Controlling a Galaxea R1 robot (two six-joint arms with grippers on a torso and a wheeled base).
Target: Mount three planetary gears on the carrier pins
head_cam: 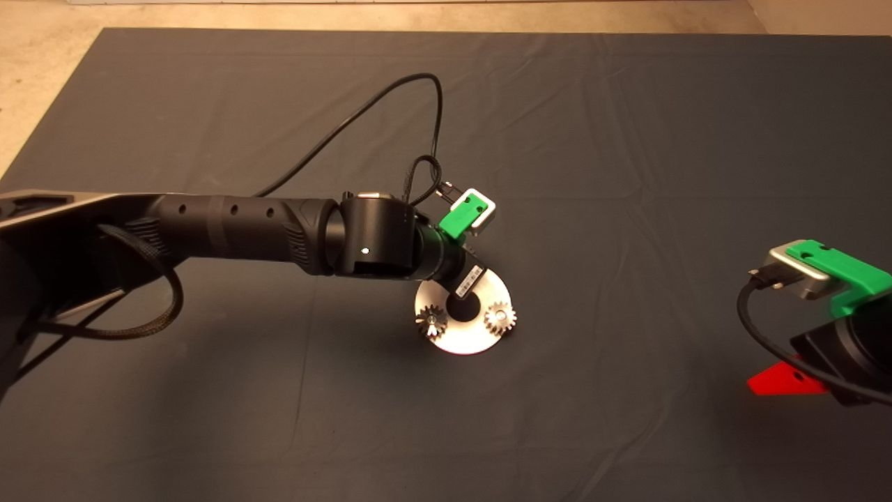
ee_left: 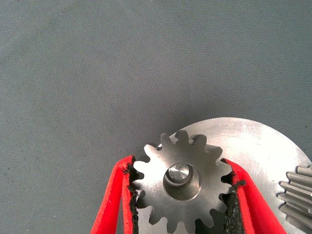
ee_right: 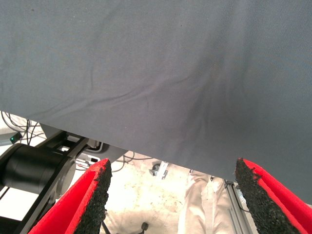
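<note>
My left gripper (ee_left: 178,168) is shut on a planetary gear (ee_left: 181,187), one red finger pressing its teeth on each side. A carrier pin (ee_left: 178,173) shows inside the gear's bore, a little off centre, over the round silver disc (ee_left: 253,141). In the head view my left arm (head_cam: 376,233) covers that gear and the far part of the disc (head_cam: 463,341). Two more gears sit on the disc, one on the left (head_cam: 432,321) and one on the right (head_cam: 500,317). The edge of one gear (ee_left: 298,195) shows in the left wrist view.
My right gripper (head_cam: 787,382) waits at the mat's lower right edge, its fingers (ee_right: 97,195) partly open. The right wrist view shows the mat's edge, floor, a stand and a person's legs (ee_right: 200,204). A black cable (head_cam: 390,90) loops above the left arm.
</note>
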